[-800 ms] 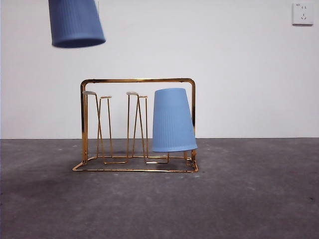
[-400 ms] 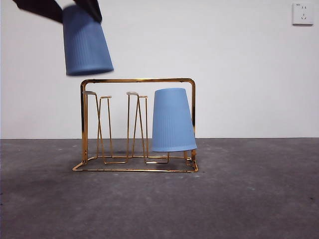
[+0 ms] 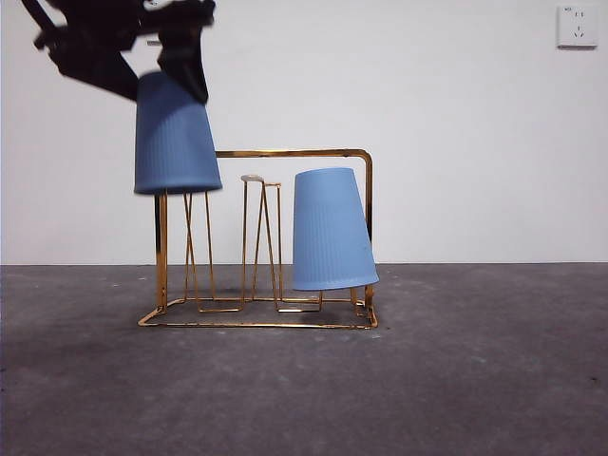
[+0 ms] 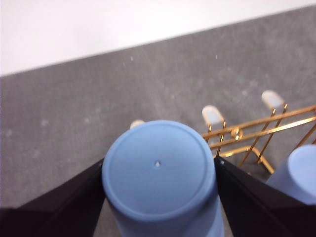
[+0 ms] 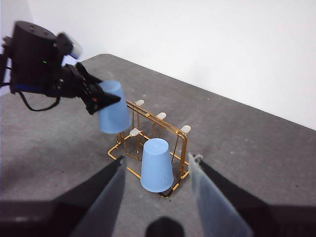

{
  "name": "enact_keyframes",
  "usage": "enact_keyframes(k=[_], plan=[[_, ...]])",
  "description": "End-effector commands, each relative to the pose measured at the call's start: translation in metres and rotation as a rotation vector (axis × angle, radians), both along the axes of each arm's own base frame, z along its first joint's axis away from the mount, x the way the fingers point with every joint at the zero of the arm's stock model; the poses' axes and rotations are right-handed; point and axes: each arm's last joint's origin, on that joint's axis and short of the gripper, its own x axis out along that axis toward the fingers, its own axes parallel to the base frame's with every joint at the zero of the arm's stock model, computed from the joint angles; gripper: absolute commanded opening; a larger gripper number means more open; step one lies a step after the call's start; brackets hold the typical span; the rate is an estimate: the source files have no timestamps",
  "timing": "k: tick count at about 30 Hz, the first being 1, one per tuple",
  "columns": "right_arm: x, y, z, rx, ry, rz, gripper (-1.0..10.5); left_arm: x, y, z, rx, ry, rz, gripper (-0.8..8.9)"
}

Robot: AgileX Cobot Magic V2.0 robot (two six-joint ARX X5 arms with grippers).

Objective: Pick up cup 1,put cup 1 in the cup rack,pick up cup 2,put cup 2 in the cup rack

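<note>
The cup rack (image 3: 261,237), a gold wire frame with white-tipped prongs, is seen standing on the grey table (image 3: 475,380). One blue cup (image 3: 332,230) is already carried by it: the cup is set upside down over a prong at one end of the rack, tilted slightly, its rim close to the rack's base wire.

A second blue cup (image 3: 175,136) is held upside down by the left end effector (image 4: 159,170), whose two black jaws are closed against opposite sides of the cup just under its flat base. In the front view this cup is shown above the opposite end of the rack, its rim level with the tops of the prongs there and covering the frame's upper corner. Whether a prong has entered the cup cannot be told.

The right end effector (image 5: 155,190) is held well back from the rack, above the table, with its jaws partly open and nothing between them.
</note>
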Motion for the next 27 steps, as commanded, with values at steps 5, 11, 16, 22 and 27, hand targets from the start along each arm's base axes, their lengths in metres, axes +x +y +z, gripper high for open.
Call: enact_keyframes(k=[5, 11, 16, 22, 27], plan=[[0.0, -0.001, -0.001, 0.002, 0.007, -0.015, 2.2, 0.015, -0.006, -0.025, 0.038, 0.074, 0.004, -0.08], [0.0, -0.002, -0.002, -0.018, 0.011, -0.047, 2.2, 0.024, -0.009, -0.042, 0.063, 0.125, 0.008, -0.08], [0.0, -0.002, -0.002, -0.018, 0.011, -0.047, 2.2, 0.029, -0.01, -0.054, 0.075, 0.169, 0.018, -0.08], [0.0, -0.002, -0.002, -0.018, 0.011, -0.047, 2.2, 0.033, -0.01, -0.064, 0.08, 0.21, 0.031, -0.08], [0.0, -0.002, -0.002, -0.018, 0.01, -0.047, 2.2, 0.031, -0.009, -0.067, 0.089, 0.251, 0.038, 0.06]])
